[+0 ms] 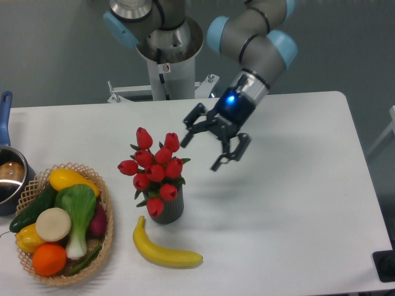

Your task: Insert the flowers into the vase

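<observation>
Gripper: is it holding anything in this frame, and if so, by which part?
Nothing is held. The gripper is open and empty, up and right of the flowers, which already stand in the vase.

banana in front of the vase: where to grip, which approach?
Judging by its pose, grip the banana at its thick middle, from straight above, fingers across its short width. It lies flat with bare table on its near side; the vase crowds its far left end.
</observation>
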You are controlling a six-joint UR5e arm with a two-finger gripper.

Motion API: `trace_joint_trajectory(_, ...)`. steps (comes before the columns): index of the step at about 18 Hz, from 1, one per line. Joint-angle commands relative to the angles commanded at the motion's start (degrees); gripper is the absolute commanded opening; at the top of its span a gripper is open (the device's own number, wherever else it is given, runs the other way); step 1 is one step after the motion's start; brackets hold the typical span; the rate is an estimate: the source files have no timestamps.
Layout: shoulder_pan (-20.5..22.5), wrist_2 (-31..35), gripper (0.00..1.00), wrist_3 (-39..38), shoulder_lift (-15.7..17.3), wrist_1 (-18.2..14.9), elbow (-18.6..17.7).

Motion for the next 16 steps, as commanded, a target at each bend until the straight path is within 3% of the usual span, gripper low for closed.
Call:
trace_joint_trajectory(3,6.85,2.11,1.00,0.00,-0.53,-0.26,4.74)
trace_joint_trajectory(4,8.09,5.52,1.00,0.09,-0.53,-0.26,6.06)
trace_joint_trajectory(6,9.94,13.69,1.00,0.61,-0.70,-0.35,9.66)
trace_joint_trajectory(9,10.65,19.51,1.00,0.96,-0.79,-0.44,13.10)
trace_joint_trajectory(12,11.18,22.76,1.00,3.67,-0.53,-1.84,14.43)
trace_joint_trajectory(14,11.88,27.76,1.00,9.81,-0.26,-2.63,14.43)
trace_joint_trajectory(16,13.54,30.50,1.00,15.18,0.00,-5.43,15.04)
